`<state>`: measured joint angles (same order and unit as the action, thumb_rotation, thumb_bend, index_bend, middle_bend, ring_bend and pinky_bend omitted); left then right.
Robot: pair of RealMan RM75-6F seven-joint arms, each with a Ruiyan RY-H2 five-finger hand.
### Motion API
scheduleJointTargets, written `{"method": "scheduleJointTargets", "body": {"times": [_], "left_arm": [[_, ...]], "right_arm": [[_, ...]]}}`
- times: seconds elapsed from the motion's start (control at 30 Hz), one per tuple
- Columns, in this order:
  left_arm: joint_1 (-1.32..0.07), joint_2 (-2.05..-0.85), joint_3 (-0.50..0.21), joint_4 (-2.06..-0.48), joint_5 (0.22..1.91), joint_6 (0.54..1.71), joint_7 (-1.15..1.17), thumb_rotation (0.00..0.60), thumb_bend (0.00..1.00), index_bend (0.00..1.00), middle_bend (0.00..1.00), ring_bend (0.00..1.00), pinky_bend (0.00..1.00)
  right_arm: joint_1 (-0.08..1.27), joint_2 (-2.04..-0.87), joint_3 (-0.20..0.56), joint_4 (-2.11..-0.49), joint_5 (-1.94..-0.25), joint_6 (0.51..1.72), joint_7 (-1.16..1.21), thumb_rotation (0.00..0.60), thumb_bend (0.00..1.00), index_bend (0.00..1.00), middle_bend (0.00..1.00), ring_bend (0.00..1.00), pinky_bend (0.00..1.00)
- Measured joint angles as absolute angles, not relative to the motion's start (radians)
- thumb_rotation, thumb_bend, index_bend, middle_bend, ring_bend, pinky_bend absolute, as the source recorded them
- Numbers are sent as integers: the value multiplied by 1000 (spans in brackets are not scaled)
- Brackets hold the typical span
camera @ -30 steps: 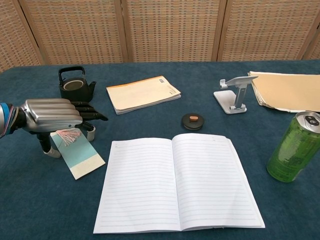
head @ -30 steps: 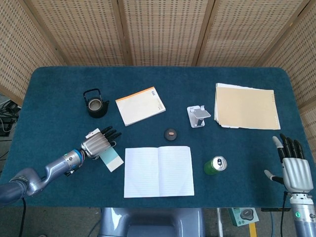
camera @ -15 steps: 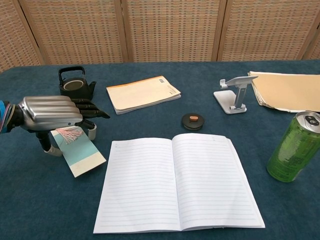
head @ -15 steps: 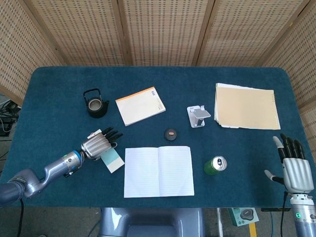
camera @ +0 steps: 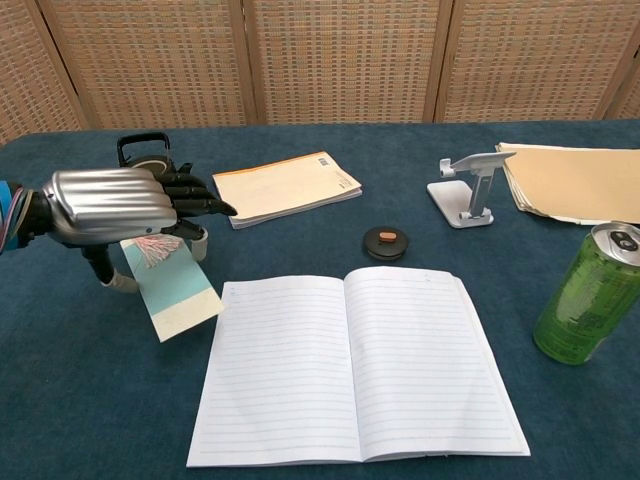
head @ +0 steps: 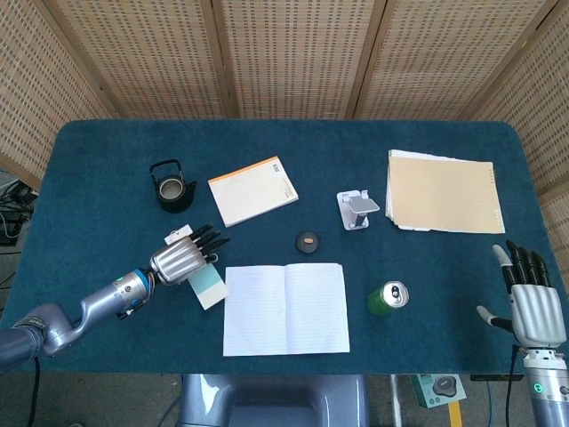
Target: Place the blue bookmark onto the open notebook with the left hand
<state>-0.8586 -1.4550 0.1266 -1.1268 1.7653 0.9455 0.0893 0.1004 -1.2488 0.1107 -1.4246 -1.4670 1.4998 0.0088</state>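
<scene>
Though my left hand (camera: 105, 205) hides the blue bookmark's (camera: 175, 295) top, my fingers (camera: 195, 196) seem to pinch it there, its free end by the open notebook's (camera: 350, 365) left edge; my right hand (head: 532, 298) rests spread, holding nothing.

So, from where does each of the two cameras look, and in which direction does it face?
Head view: high above the near table edge, looking steeply down on the whole table; it shows the left hand with its arm, and the right hand.
Chest view: low at the near edge, looking slantwise down across the table towards the wicker screen; only the left hand shows.
Both share the left hand holding the blue bookmark, the open notebook and the green can.
</scene>
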Motion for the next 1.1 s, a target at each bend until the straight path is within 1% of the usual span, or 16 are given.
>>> {"method": "scheduleJointTargets", "body": {"times": [0.17,0.47,1.1], "left_arm": [[-884,-1470,106,-1143,1794,967,133,600,231,559,0,0,0],[-940,-1525,91,-1165,1846,961,206,600,231,550,0,0,0],[-992,-1614,127,-1155,1930,983,212,600,231,511,0,0,0]], "right_arm": [[99,-1243,113,-1427,-1465,1502,21,600,69,0,0,0,0],[97,-1238,117,-1425,-1454,1497,42,600,70,0,0,0,0],[94,-1231,125,-1420,-1446,1499,62,600,69,0,0,0,0]]}}
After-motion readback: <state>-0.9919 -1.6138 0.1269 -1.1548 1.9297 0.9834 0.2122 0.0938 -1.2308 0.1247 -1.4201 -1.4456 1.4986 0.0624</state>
